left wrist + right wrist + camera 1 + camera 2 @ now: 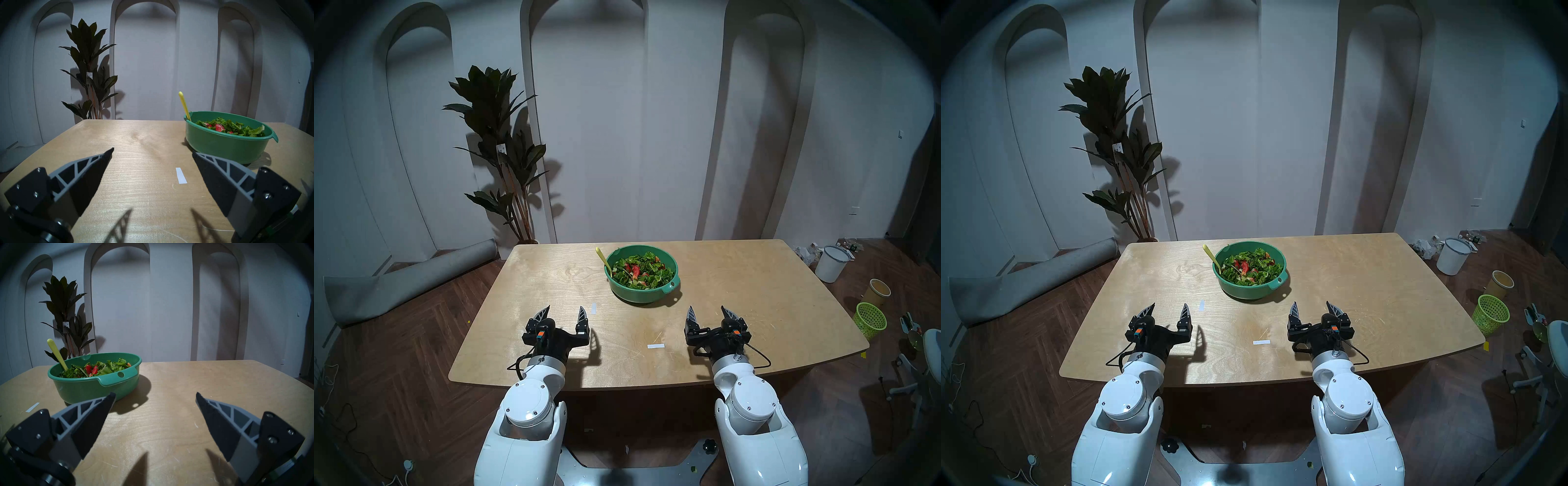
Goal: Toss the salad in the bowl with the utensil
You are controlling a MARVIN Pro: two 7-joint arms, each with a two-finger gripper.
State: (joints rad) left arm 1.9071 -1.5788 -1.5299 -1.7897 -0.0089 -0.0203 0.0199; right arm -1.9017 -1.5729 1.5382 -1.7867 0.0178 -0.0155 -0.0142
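Observation:
A teal-green bowl [639, 293] stands on the far middle of the wooden table [551, 292]. It holds the salad [641, 271] of green leaves and red tomato pieces. A yellow-green utensil [603, 259] leans on the bowl's far-left rim, its lower end in the salad and its handle pointing up and out. The bowl's looped tab [674, 283] faces front right. My left gripper [565, 310] is open and empty, near the table's front left. My right gripper [707, 310] is open and empty, in front of the bowl. The wrist views show the bowl [226, 144] [95, 387] ahead.
Two white tape strips [594, 307] [656, 346] lie on the table. A potted plant [504, 152] stands behind the table's far left corner, a rolled grey mat [409, 281] lies on the floor at left. A lime mesh basket [870, 320], a yellow cup and a white bucket [831, 263] stand on the floor at right.

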